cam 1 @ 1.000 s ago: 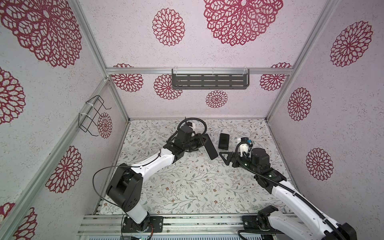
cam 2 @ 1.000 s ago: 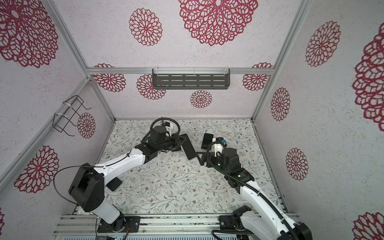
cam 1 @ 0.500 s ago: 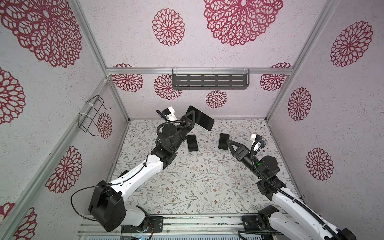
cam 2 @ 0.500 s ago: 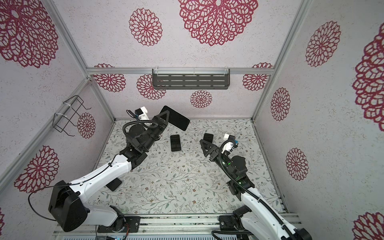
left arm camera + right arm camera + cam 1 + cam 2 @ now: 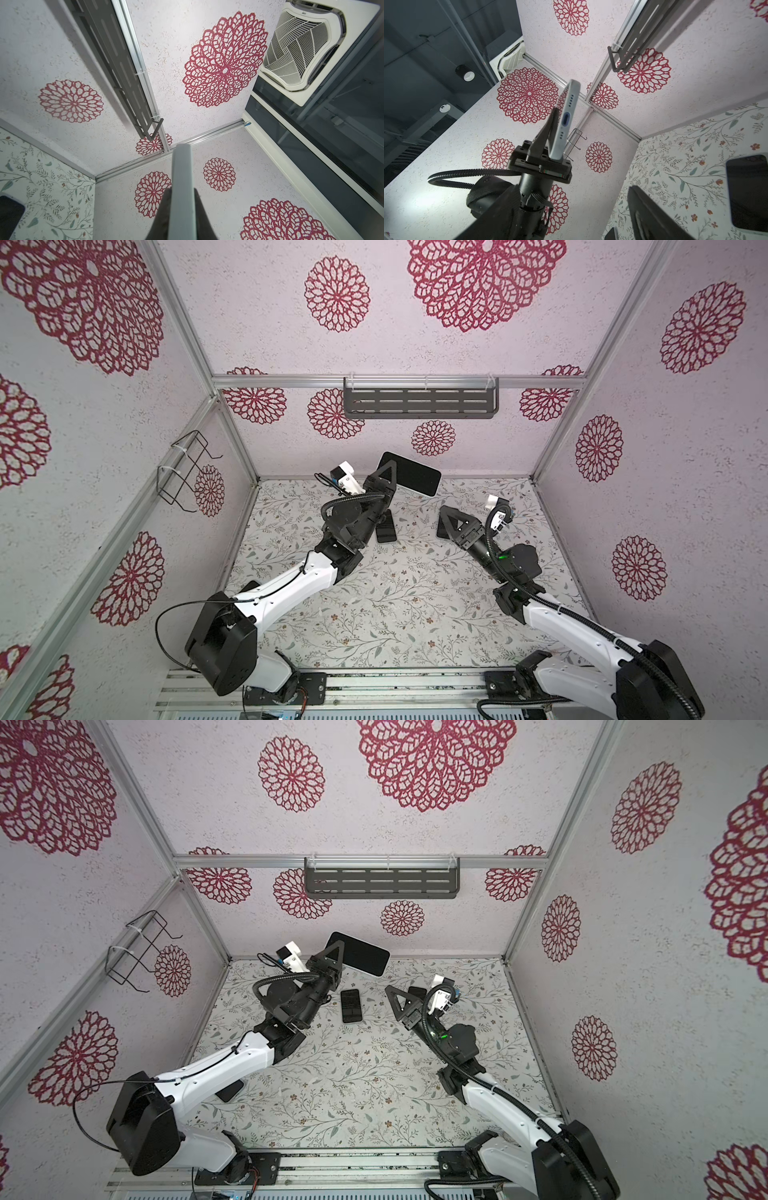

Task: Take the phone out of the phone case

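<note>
Top views, both: phone (image 5: 415, 480), black-faced and pale-edged, raised clear of the bench (image 5: 395, 614) near the back wall, clenched in the left claw (image 5: 388, 470). Right claw (image 5: 449, 520) spread, empty, apart to the right. Black slab (image 5: 351, 1006) lies flat on the leaf-print bench cover below the phone. Walls pale with crimson rosettes; grey slotted shelf (image 5: 419, 403) at back, wire rack (image 5: 185, 472) at left.

Phone (image 5: 415, 477): glossy black glass, matt pale frame; walls (image 5: 266, 331) rough; shelf (image 5: 419, 403) matt grey metal
</note>
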